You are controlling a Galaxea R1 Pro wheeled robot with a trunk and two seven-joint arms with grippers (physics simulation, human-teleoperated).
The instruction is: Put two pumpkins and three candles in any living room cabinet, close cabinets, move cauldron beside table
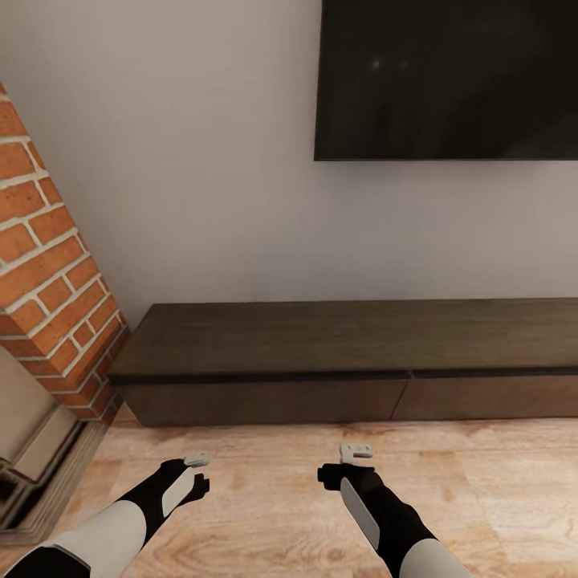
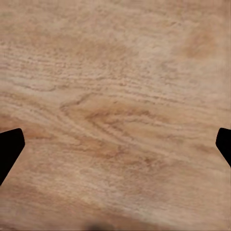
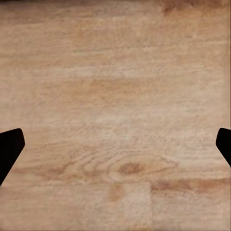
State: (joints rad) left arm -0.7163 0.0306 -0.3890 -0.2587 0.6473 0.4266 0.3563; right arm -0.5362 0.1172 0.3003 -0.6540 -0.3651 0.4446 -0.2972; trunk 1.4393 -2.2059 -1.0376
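Observation:
The low dark-brown cabinet (image 1: 345,353) runs along the beige wall ahead of me. Its flat front panels sit flush and shut, with a seam near the middle. Both arms hang over the light wood plank floor in front of it. My left gripper (image 1: 198,472) and right gripper (image 1: 354,459) point down at the floor, short of the cabinet. In the left wrist view the left gripper (image 2: 115,149) is open with bare planks between its black fingertips (image 2: 9,149). The right gripper (image 3: 115,149) is open too, over bare floor. The pumpkins, candles, cauldron and table are out of view.
A red brick chimney (image 1: 48,273) rises at the left, with the beige fireplace surround (image 1: 32,449) at its foot. A large black TV screen (image 1: 445,80) hangs on the wall above the cabinet. Wood floor (image 1: 482,482) stretches to the right.

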